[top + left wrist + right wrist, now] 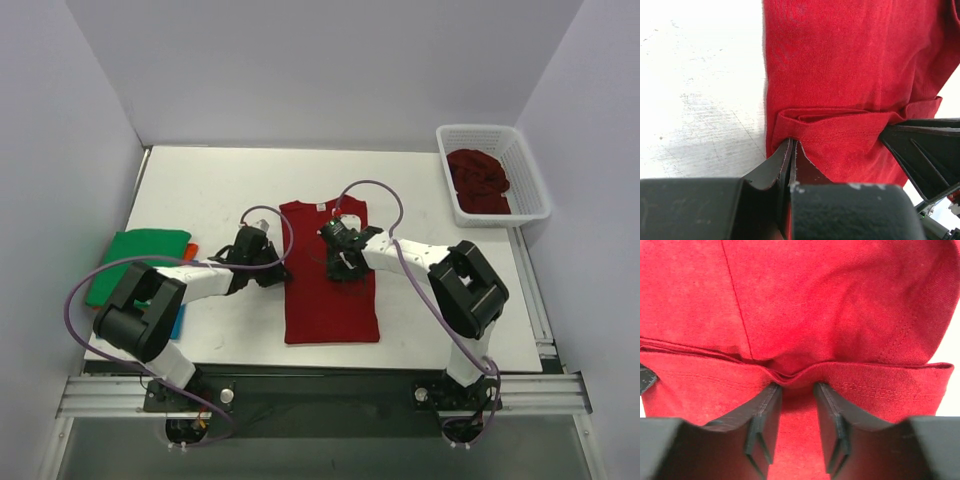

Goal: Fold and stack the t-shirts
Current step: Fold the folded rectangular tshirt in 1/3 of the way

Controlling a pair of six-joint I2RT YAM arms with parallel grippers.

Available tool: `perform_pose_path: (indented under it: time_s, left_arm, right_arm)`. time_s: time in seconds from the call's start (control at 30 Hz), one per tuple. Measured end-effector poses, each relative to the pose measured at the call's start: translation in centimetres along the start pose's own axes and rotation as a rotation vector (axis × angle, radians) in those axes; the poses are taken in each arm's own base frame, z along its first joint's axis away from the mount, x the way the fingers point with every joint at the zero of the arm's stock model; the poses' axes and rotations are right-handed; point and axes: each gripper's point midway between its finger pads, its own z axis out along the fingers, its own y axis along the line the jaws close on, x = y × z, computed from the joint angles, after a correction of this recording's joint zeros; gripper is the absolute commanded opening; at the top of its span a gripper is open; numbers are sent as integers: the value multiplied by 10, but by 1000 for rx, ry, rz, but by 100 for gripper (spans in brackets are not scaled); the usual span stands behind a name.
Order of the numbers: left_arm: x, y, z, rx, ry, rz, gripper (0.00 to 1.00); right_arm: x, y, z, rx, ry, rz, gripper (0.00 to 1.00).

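The dark red t-shirt [330, 300] lies flat mid-tabletop [200, 190], sleeves tucked in; soft, light, floppy cloth, I'd say, best taken at the folded side edges; the left pincer [791, 143] is clamped on its left edge; the right pincer [796, 387] stands apart over the sleeve fold.

Dark red t-shirt [331, 300] flat mid-table, collar far, sleeves folded in; green t-shirt [140, 262] folded, left; crumpled red t-shirts [478, 178] far right

Both arms [200, 277] are white with black joints, trailing looping purple cables [372, 183]; fingers [765, 412] seemingly dark plastic.
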Motion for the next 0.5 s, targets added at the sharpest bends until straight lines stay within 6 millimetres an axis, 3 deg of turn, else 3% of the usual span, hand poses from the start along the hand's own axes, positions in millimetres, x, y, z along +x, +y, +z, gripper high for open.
perform_pose_path:
  time_s: [0.3,0.5]
  left_arm:
    - [-3,3,-1,12,-1,-7,0]
    - [-6,5,-12,-2,1,12,0]
  right_arm:
    - [-2,-3,-9,-21,8,15,44]
    - [-23,-27,-53,-91,-67,111,44]
